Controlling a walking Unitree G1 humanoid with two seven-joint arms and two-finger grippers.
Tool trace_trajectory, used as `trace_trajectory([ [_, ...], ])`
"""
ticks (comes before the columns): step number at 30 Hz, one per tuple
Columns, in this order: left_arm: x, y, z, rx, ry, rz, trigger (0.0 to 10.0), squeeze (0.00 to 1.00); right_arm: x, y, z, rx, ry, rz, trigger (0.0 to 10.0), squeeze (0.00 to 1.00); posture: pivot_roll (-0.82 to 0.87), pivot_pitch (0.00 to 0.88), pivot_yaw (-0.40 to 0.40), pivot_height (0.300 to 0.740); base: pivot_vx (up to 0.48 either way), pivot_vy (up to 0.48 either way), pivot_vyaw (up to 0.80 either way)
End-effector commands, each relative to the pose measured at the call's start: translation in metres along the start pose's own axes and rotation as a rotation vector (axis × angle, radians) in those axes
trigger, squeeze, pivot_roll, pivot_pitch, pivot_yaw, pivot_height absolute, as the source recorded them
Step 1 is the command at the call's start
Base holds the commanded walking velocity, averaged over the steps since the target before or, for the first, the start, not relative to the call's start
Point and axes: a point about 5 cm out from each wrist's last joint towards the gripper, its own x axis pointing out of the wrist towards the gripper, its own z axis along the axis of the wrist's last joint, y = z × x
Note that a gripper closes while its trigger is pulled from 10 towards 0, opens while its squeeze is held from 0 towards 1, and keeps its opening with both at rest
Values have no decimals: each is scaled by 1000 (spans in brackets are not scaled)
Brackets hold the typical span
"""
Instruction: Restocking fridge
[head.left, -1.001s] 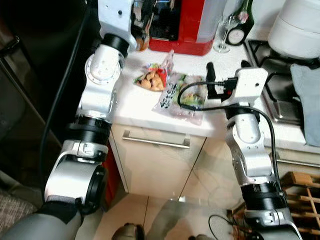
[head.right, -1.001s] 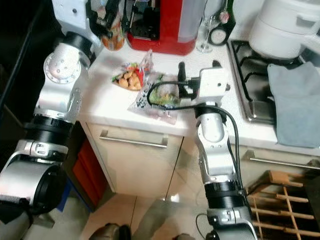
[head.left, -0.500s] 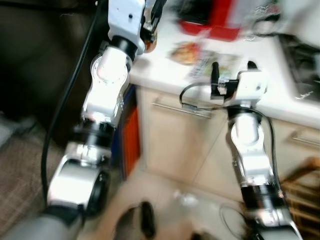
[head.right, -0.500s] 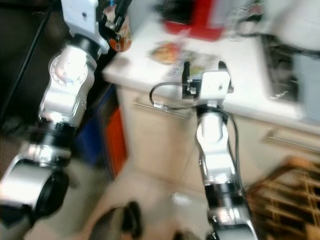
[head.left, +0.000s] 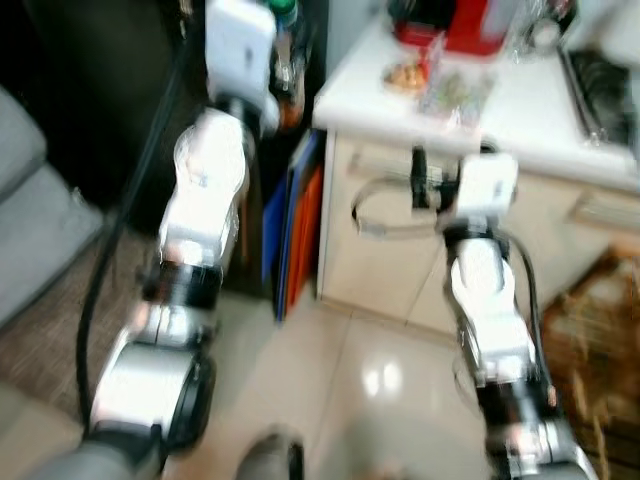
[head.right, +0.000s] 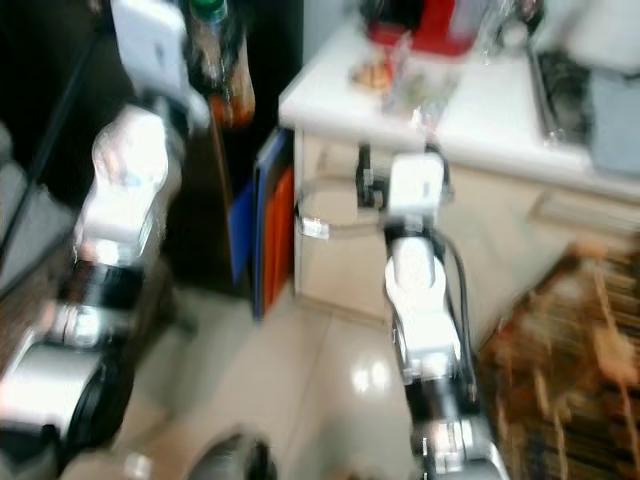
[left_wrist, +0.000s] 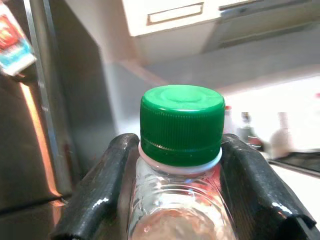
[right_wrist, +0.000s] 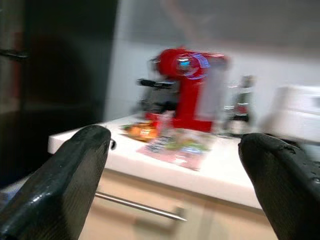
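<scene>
Green plastic caps the one bottle (left_wrist: 180, 165) that my left end effector (left_wrist: 175, 200) is clamped on: both black fingers (left_wrist: 97, 192) press the clear neck just under the white collar ring, one on each side, and the bottle stands upright between them. From my head I see that end effector (head.right: 205, 60) raised at about 11 o'clock, with the bottle's green cap up and an orange-brown label below it, held in front of a dark opening. In the left wrist view a brushed-metal fridge door (left_wrist: 35, 125) rises beside the bottle, and a red and blue sticker (left_wrist: 12, 37) sits on it.

Further right, at about 12 to 1 o'clock, stands the white desk (head.left: 520, 110) with a pale drawer front and two metal handles beneath it. Beside its left side lean flat blue and orange things (head.left: 300, 220); the blur keeps me from saying what they are. On the desk I count one red coffee machine (right_wrist: 192, 85), two food packets (right_wrist: 175, 145) lying flat in front of it, one orange-toned and one clear with green print, and a blurred dark bottle (right_wrist: 245, 100) beyond.

My right end effector (right_wrist: 175, 165) is held up in front of the drawer, short of the desk edge, with its two fingers (right_wrist: 60, 180) spread wide and nothing between them. At the far right a wooden rack (head.left: 600, 340) stands on the pale tiled floor (head.left: 340, 390).
</scene>
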Motion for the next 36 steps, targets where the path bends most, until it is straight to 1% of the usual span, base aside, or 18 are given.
trace_trajectory([
  [1, -2, -1, 3, 3, -10, -11, 10000, 0, -3, 1, -4, 2, 16, 2, 10000, 0, -21, 0, 11, 740, -296, 0, 0],
  [3, -17, -5, -15, -6, 63, 4, 10000, 0, -7, -3, -11, -1, 49, -5, 10000, 0, -26, 0, 14, 740, -137, 0, 0],
  [4, -28, -8, -28, -87, 132, 32, 10000, 0, -10, -5, -17, -3, 73, -8, 10000, 0, -28, 0, 12, 740, 0, 0, 0],
  [5, -36, -10, -36, -148, 178, 51, 10000, 0, -12, -7, -20, -4, 89, -10, 10000, 0, -29, 0, 11, 740, 0, 0, 0],
  [6, -52, -13, -48, -308, 249, 103, 10000, 0, -16, -11, -28, 1, 128, -18, 10000, 0, -34, 0, 10, 740, 0, 0, 0],
  [7, -52, -13, -48, -308, 249, 103, 10000, 0, -16, -11, -28, 1, 128, -18, 10000, 0, -34, 0, 10, 740, 0, 0, 0],
  [8, -70, -19, -55, -324, 291, 91, 10000, 0, -21, -17, -37, 8, 179, -35, 10000, 0, -40, 0, 4, 740, 0, -472, 0],
  [9, -70, -19, -55, -324, 291, 91, 10000, 0, -21, -17, -37, 8, 179, -35, 10000, 0, -40, 0, 4, 740, 0, -472, 0],
  [10, -76, -22, -58, -319, 302, 80, 10000, 0, -23, -19, -41, 9, 197, -42, 10000, 0, -40, 0, 2, 740, 0, -472, 0],
  [11, -76, -22, -58, -319, 302, 80, 10000, 0, -23, -19, -41, 9, 197, -42, 10000, 0, -40, 0, 2, 740, 0, -472, 0],
  [13, -85, -31, -61, -357, 325, 60, 10000, 0, -27, -22, -45, -11, 214, -39, 10000, 0, -41, 0, -2, 740, 0, -458, 0],
  [14, -87, -35, -61, -355, 322, 40, 10000, 0, -28, -22, -46, -18, 221, -33, 10000, 0, -45, 0, -4, 740, 0, -442, 0],
  [16, -88, -42, -59, -324, 312, -3, 10000, 0, -29, -20, -48, -31, 226, -16, 10000, 0, -48, 0, -5, 740, 0, -433, 0],
  [19, -90, -43, -58, -326, 320, -14, 10000, 0, -30, -20, -49, -37, 228, -13, 10000, 0, -54, 0, -2, 740, 0, -423, 0],
  [22, -93, -47, -58, -307, 329, -63, 10000, 0, -32, -24, -53, -38, 252, -21, 10000, 0, -56, 0, 0, 740, 0, -416, 0],
  [25, -97, -51, -57, -299, 332, -100, 10000, 0, -36, -25, -57, -32, 264, -19, 10000, 0, -57, 0, 1, 740, 0, -416, -708],
  [31, -102, -56, -57, -323, 332, -127, 10000, 0, -45, -27, -61, -33, 276, -14, 10000, 0, -56, 0, 0, 740, 82, -414, -782],
  [36, -103, -55, -60, -336, 350, -135, 10000, 0, -48, -25, -63, -7, 288, 3, 10000, 0, -55, 0, 0, 740, 0, 0, -781],
])
